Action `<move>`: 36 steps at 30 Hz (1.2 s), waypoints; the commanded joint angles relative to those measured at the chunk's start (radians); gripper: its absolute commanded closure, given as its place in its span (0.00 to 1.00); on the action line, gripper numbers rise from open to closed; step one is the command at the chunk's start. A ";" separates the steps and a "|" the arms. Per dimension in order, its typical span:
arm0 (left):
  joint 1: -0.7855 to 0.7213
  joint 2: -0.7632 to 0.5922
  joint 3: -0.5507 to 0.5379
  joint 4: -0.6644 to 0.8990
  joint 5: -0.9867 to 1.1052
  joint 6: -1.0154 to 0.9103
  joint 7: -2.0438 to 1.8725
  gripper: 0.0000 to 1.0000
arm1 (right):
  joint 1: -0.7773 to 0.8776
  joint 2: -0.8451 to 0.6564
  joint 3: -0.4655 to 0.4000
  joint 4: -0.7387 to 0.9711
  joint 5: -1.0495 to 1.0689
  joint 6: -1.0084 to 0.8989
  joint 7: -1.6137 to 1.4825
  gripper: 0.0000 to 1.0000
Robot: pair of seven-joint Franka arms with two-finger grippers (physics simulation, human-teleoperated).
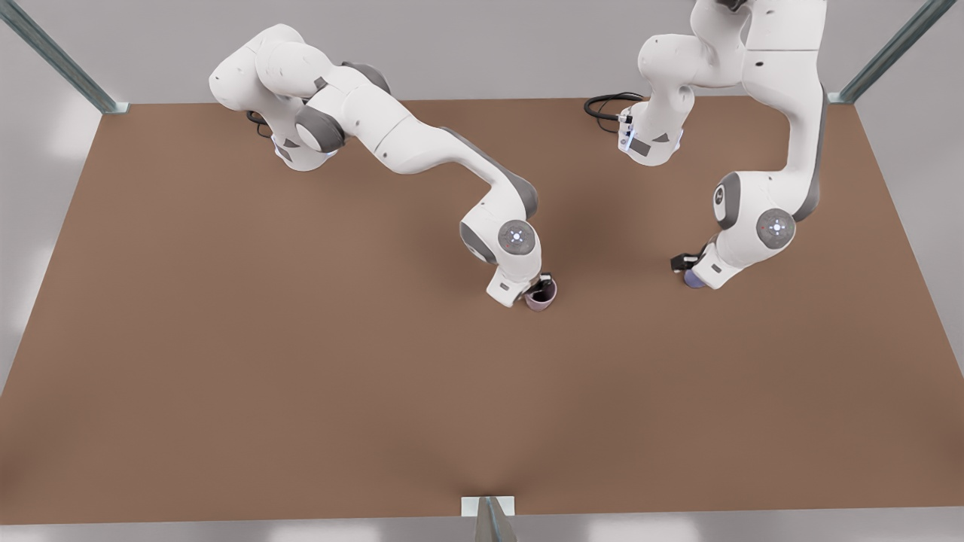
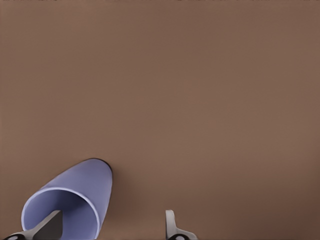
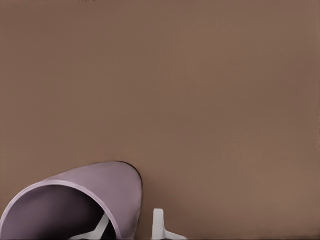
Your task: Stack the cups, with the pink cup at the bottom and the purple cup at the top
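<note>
The pink cup [image 1: 541, 296] stands upright on the brown table [image 1: 301, 361] near the middle. My right gripper [image 1: 539, 285] is down at its rim. One finger [image 3: 101, 228] is inside the pink cup [image 3: 107, 182] and the other finger [image 3: 158, 224] is outside. They are narrowed around the wall, with a small gap showing. The purple cup [image 1: 693, 281] sits at the front view's right, mostly hidden under my left gripper [image 1: 690, 271]. That gripper is open wide astride the wall of the purple cup [image 2: 82, 187], with one finger [image 2: 47, 224] inside and one finger [image 2: 170, 223] outside.
Both arm bases stand along the table's far edge, with a black cable loop [image 1: 606, 105] beside the one at the front view's right. Metal frame posts [image 1: 489, 519] rise at the table's edges. Bare tabletop lies between the two cups.
</note>
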 commanded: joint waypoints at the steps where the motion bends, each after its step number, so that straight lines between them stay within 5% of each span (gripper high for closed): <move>1: 0.007 0.006 0.010 -0.024 0.007 0.116 0.052 0.00 | 0.000 -0.005 0.000 -0.001 0.001 -0.008 0.270 0.55; 2: 0.007 0.021 0.010 -0.043 0.009 0.157 0.052 0.00 | 0.000 -0.011 0.000 -0.003 0.003 -0.008 0.270 0.47; 7: 0.007 0.051 0.019 -0.089 0.009 0.225 0.052 0.00 | 0.003 -0.163 -0.003 -0.093 0.004 -0.057 0.262 0.41; 9: 0.007 0.061 0.019 -0.089 0.007 0.225 0.052 0.00 | -0.072 -0.352 -0.011 -0.248 -0.003 -0.056 0.143 0.33; 11: 0.007 0.077 0.019 -0.089 0.009 0.230 0.050 0.25 | -0.193 -0.571 -0.064 -0.484 -0.008 -0.025 0.092 0.00; 13: 0.007 0.097 0.018 -0.089 0.007 0.256 0.050 0.45 | -0.400 -0.881 -0.074 -0.763 -0.014 -0.072 -0.119 0.00; 15: 0.007 0.097 0.019 -0.087 0.007 0.256 0.050 0.54 | -0.579 -0.941 -0.054 -0.744 -0.170 -0.223 -0.520 0.00; 16: 0.007 0.097 0.018 -0.086 0.007 0.254 0.050 0.55 | -0.750 -0.955 0.014 -0.716 -0.204 -0.313 -0.731 0.00; 19: 0.007 0.092 0.019 -0.081 0.007 0.242 0.035 0.61 | -0.894 -0.889 0.064 -0.533 -0.207 -0.459 -0.818 0.00; 24: 0.007 0.087 0.019 -0.073 0.007 0.239 0.029 0.77 | -0.925 -0.897 0.026 -0.538 -0.204 -0.470 -0.897 0.00; 29: 0.003 0.041 0.003 -0.003 0.007 0.139 -0.009 0.79 | -0.928 -0.803 0.026 -0.444 -0.184 -0.438 -0.890 0.00; 36: 0.001 0.034 -0.269 0.266 0.006 -0.080 -0.270 0.79 | -0.920 -0.782 0.029 -0.438 -0.187 -0.418 -0.890 0.00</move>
